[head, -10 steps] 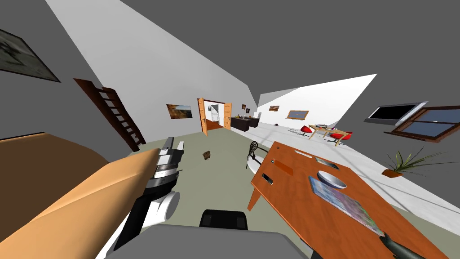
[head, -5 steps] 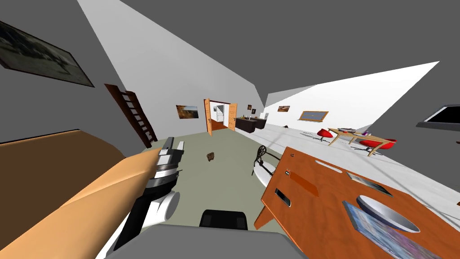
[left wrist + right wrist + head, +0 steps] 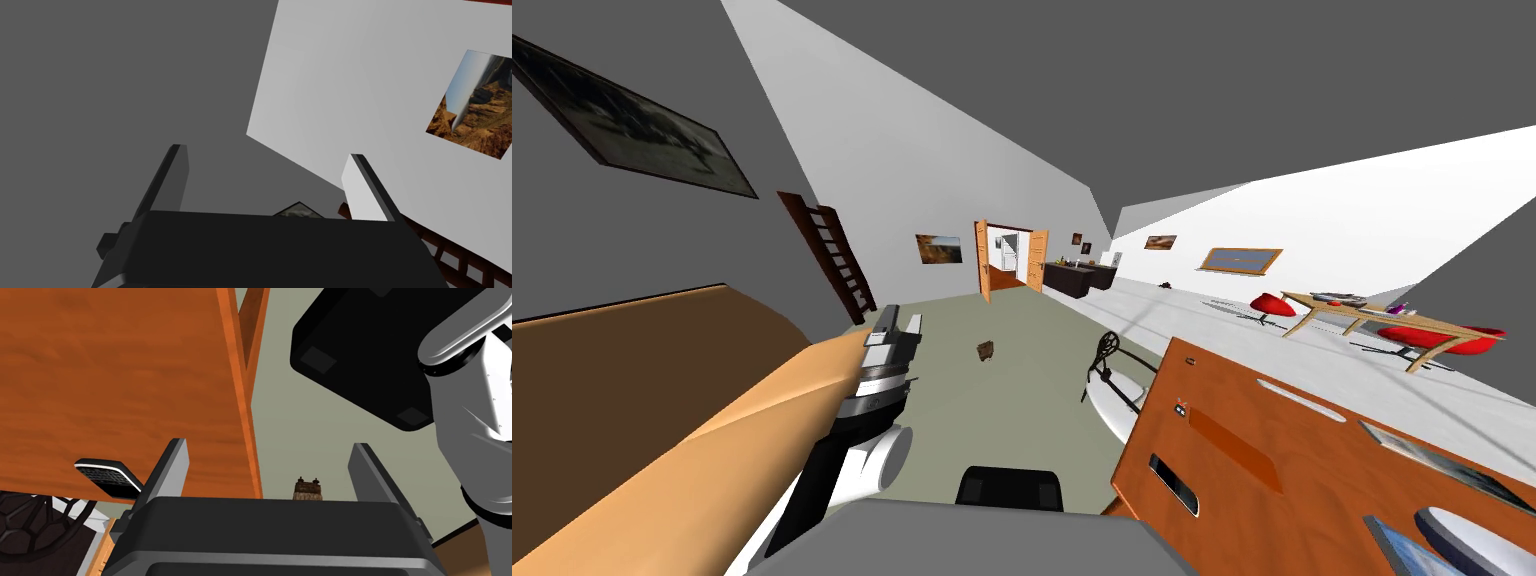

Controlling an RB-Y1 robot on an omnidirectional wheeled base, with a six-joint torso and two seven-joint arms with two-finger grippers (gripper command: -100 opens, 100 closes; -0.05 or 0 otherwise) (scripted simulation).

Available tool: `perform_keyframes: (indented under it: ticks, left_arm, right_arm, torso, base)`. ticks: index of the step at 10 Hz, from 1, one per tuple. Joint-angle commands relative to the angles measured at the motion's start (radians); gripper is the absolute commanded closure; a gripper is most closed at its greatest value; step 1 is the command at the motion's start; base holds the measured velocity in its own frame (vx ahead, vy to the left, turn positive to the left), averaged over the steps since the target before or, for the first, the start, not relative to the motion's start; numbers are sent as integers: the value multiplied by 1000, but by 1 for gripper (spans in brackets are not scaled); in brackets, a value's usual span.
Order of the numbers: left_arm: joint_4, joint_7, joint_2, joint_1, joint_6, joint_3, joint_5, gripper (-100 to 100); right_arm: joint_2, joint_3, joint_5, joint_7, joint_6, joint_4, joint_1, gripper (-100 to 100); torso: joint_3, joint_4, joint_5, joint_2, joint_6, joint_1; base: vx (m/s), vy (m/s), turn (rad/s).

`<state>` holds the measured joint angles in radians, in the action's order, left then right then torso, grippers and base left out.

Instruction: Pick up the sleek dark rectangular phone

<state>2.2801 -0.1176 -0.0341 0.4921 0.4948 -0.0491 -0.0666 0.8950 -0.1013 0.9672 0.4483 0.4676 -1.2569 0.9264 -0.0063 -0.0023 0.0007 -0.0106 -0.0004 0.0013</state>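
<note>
Right claw [image 3: 267, 444] spread, phone [image 3: 1173, 483] lying flat, long axis along table's [image 3: 1312, 470] near edge.

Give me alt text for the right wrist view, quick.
The dark rectangular phone lies at the edge of the orange wooden table, appearing beside one finger of the open right pincer. A small brown object sits on the grey-green floor beyond.

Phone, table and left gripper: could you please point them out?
phone [image 3: 106, 478], right wrist view, middle of its dark face.
table [image 3: 125, 388], right wrist view, bare top.
left gripper [image 3: 266, 152], left wrist view, midway between fingertips.
</note>
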Motion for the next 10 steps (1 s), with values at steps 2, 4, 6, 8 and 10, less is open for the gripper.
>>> perform_keyframes:
  ticks: [2, 4, 6, 8, 10]
  left_arm:
    - [0, 0, 0, 0, 0, 0, 0, 0]
    - [0, 0, 0, 0, 0, 0, 0, 0]
    - [0, 0, 0, 0, 0, 0, 0, 0]
    - [0, 0, 0, 0, 0, 0, 0, 0]
    - [0, 0, 0, 0, 0, 0, 0, 0]
  right_arm:
    - [10, -18, 16, 5, -4, 57, 4, -100]
    - [20, -45, 32, 15, -1, 128, 7, -100]
    - [20, -45, 32, 15, -1, 144, 7, -100]
    - [22, -60, 36, 18, 2, 183, 7, -100]
    - [21, -75, 39, 21, 5, 218, 5, -100]
  torso:
    - [1, 0, 0, 1, 0, 1]
    - [-1, 0, 0, -1, -1, -1]
    - [-1, -1, -1, -2, 1, -2]
    - [3, 1, 0, 4, 0, 2]
    - [2, 1, 0, 3, 0, 1]
  base:
    - [141, 6, 166]
    - [230, -39, 293]
    - [124, -30, 38]
    - [102, 3, 153]
    - [134, -27, 145]
